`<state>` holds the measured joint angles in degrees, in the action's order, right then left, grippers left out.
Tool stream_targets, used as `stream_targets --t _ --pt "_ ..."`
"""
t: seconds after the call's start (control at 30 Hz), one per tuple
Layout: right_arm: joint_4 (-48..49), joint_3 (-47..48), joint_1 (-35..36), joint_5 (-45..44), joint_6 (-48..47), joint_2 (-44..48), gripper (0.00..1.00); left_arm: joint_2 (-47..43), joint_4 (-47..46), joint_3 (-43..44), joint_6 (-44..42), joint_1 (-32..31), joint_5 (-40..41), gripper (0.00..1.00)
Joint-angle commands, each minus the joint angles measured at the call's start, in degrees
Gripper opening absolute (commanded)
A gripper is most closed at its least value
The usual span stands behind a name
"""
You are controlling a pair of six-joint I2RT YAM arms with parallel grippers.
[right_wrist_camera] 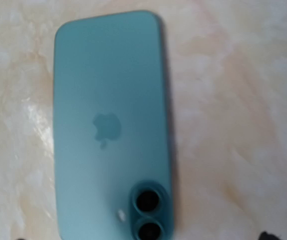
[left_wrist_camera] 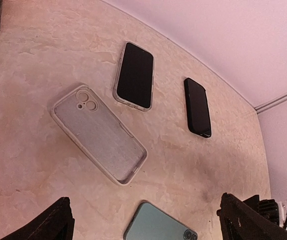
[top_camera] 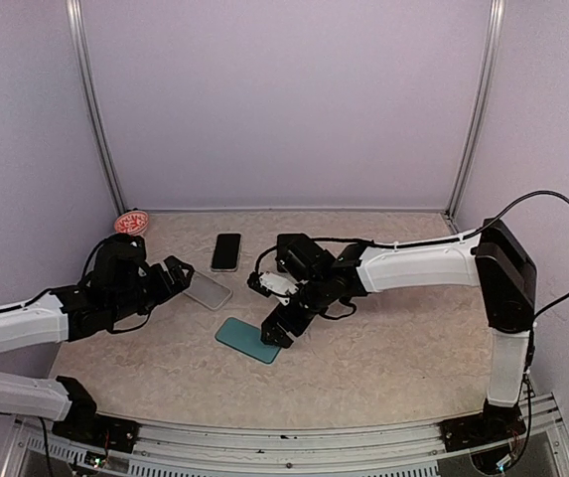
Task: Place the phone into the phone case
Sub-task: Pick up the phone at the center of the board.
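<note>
One teal phone [right_wrist_camera: 110, 125] lies back-up, flat on the worktop [right_wrist_camera: 233, 100], near the empty clear case [left_wrist_camera: 99, 134] but not in it. My right tool [top_camera: 276, 334] hovers over one end of the phone, jaws wide, holding nothing. My left tool [top_camera: 180, 275] stands wide and empty beside the case.

Hazards, as I judge them: a flat phone offers little edge to grip, so it may slip or skid. A pale-rimmed phone [left_wrist_camera: 134, 75] and a black phone [left_wrist_camera: 197, 107] lie near, so a wrong pick is possible.
</note>
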<state>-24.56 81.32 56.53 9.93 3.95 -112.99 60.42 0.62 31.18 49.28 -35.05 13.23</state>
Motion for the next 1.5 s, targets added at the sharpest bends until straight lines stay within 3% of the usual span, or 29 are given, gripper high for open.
stream_targets --t 0.0,0.7,1.47 --pt "-8.2 7.8 1.8 -0.9 -1.9 -4.5 1.0 -3.9 1.9 -1.8 -0.5 1.1 1.4 0.99" --pt "-20.7 29.1 3.7 -3.8 -8.5 -20.1 0.99 -2.6 -2.2 -6.2 2.4 2.6 -0.1 0.99" --pt "-28.3 40.8 4.7 -5.1 -9.4 -29.3 0.99 -1.9 -3.6 -8.4 4.6 2.8 0.3 0.99"
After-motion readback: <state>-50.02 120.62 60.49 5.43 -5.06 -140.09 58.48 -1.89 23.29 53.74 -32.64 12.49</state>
